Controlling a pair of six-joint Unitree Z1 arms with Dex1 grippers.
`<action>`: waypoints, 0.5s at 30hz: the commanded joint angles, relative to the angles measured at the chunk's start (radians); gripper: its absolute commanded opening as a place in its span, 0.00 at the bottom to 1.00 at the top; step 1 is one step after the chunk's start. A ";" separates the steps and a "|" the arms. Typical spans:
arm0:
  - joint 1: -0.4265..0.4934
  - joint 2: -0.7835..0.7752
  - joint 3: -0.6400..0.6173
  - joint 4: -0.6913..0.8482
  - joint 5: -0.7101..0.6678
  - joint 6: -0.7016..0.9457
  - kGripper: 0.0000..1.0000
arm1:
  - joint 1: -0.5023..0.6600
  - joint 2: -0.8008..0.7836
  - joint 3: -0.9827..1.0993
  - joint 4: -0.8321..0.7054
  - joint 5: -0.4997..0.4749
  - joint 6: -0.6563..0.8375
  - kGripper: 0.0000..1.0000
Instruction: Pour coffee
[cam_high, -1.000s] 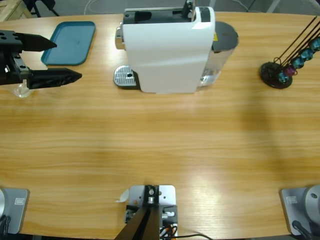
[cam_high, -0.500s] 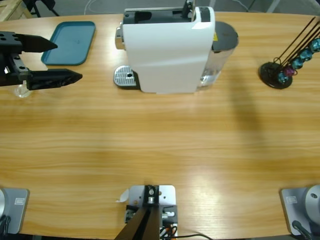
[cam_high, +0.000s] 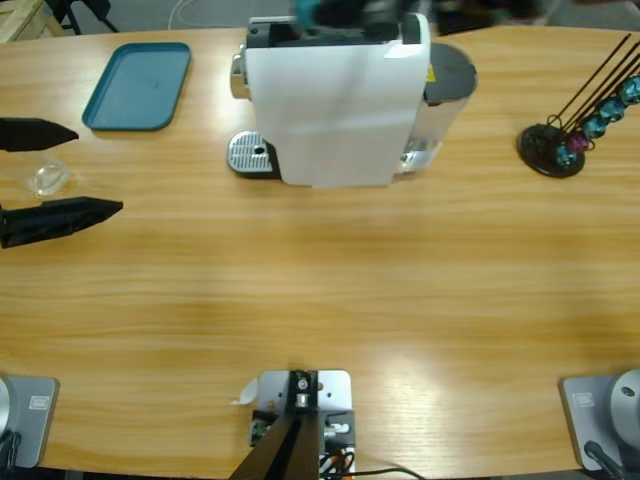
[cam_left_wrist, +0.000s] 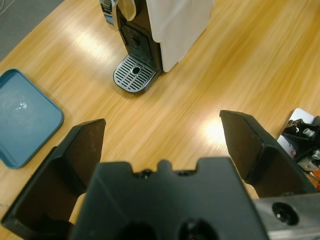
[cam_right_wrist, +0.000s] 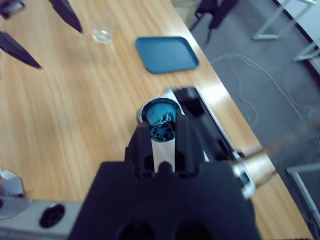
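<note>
High view first: at the far left edge of the counter (cam_high: 320, 300) we see our left gripper (cam_high: 62, 168), its two black jaws spread wide apart, and a small clear glass (cam_high: 45, 177) that stands on the counter well below them. Just beyond, near the counter's far edge, lies a teal tray (cam_high: 138, 84). Toward the middle stands the white coffee machine (cam_high: 335, 100), with its round metal drip grate (cam_high: 251, 154) on its left side and a dark water tank (cam_high: 448, 75) on its right. Over the machine's top we make out a blurred dark shape with a touch of teal, our right gripper (cam_high: 330, 12). At the far right sits a black capsule rack (cam_high: 560, 140) with thin rods bearing teal and purple capsules.

From the left wrist view, our jaws stand wide open over bare wood, and ahead of them lie the drip grate (cam_left_wrist: 133, 74), the machine's front (cam_left_wrist: 170, 25) and the tray (cam_left_wrist: 22, 117); the glass is hidden here.

From the right wrist view, our jaws are closed on a teal coffee capsule (cam_right_wrist: 159, 114), held above the machine's top slot (cam_right_wrist: 197, 112). Further off we see the tray (cam_right_wrist: 166, 53), the glass (cam_right_wrist: 103, 27) and the left gripper's jaw tips (cam_right_wrist: 42, 32).
</note>
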 joint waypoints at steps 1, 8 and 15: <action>-0.007 -0.054 0.066 0.015 0.019 -0.012 1.00 | 0.039 0.255 -0.148 -0.025 -0.024 -0.012 0.00; -0.007 -0.043 0.072 0.010 0.022 -0.012 1.00 | -0.044 0.338 -0.169 -0.104 -0.060 0.057 0.00; -0.007 0.000 0.065 -0.012 0.022 -0.014 1.00 | -0.146 0.311 -0.165 -0.129 -0.023 0.080 0.00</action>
